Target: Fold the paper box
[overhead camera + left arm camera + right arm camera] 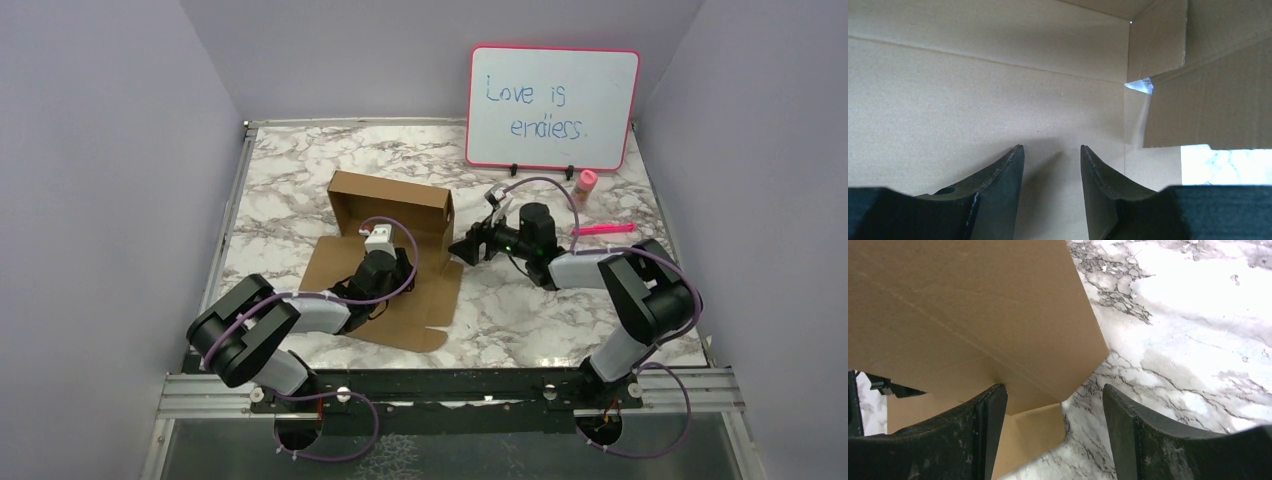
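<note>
The paper box [390, 196] is brown cardboard lying partly folded on the marble table [560, 300], its back wall raised and its front panel flat. My left gripper [387, 234] reaches over the inside of the box. In the left wrist view its jaws [1052, 152] are open and empty above the cardboard floor [973, 90], and a side flap [1208, 105] stands at the right. My right gripper [457, 250] is at the box's right side. It [1053, 392] is open, with its left finger [990, 415] against a cardboard flap [973, 315] whose corner lies between the jaws.
A pink-framed whiteboard [552, 108] with blue writing stands at the back right. A small pink bottle [586, 183] and a pink marker [603, 229] lie behind the right arm. Grey walls enclose the table on three sides.
</note>
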`<action>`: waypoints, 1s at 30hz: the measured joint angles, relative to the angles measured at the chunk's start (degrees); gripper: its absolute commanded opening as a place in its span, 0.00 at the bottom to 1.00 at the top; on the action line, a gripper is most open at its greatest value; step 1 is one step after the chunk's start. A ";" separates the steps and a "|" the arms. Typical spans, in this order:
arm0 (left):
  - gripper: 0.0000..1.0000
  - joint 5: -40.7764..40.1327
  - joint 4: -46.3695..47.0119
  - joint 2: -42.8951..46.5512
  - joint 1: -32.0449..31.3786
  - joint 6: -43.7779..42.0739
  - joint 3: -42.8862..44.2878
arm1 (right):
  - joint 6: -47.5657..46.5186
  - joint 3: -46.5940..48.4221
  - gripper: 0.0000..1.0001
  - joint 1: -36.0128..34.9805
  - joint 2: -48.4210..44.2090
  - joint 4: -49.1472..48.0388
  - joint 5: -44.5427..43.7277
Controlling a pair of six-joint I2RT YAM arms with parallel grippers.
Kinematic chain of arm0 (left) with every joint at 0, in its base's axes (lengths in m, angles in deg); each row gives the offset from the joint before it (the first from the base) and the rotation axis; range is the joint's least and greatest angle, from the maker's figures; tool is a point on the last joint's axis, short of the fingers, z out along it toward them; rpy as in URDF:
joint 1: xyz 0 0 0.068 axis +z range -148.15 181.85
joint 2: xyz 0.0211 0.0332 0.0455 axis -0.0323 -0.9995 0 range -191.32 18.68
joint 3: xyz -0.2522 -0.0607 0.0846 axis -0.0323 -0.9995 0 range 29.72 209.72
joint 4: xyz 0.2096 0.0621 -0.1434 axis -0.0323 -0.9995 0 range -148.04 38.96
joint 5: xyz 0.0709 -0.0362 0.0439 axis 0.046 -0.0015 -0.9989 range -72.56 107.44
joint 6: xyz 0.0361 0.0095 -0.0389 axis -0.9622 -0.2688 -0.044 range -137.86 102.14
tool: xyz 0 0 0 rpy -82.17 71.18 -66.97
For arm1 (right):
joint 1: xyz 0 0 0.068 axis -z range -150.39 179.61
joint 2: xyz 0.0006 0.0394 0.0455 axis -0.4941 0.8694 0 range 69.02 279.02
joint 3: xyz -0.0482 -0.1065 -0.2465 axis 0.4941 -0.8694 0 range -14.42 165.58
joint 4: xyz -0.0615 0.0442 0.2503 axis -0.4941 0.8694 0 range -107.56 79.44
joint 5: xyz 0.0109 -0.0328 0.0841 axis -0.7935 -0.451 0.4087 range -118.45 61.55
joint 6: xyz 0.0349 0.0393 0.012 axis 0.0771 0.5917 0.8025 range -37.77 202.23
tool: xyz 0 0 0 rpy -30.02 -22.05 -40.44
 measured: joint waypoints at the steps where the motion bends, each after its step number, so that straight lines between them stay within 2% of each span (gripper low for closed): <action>1: 0.46 0.28 0.48 -0.28 0.02 0.28 0.00 | -0.39 0.00 0.75 -0.42 0.17 -0.66 -0.61; 10: 0.45 2.14 2.95 -1.66 0.17 1.90 0.00 | -2.45 0.55 0.75 -4.04 2.99 -6.78 -5.68; 17: 0.45 2.89 3.21 -1.81 -0.07 2.10 0.02 | -2.91 1.68 0.69 -6.16 5.90 -11.43 -12.83; 27: 0.45 3.91 3.19 -2.19 -1.51 2.10 0.50 | -4.13 2.67 0.58 -10.58 10.97 -17.84 -23.02; 30: 0.45 4.07 3.21 -2.27 -2.05 2.08 0.57 | -4.83 3.41 0.51 -11.30 12.17 -18.75 -24.26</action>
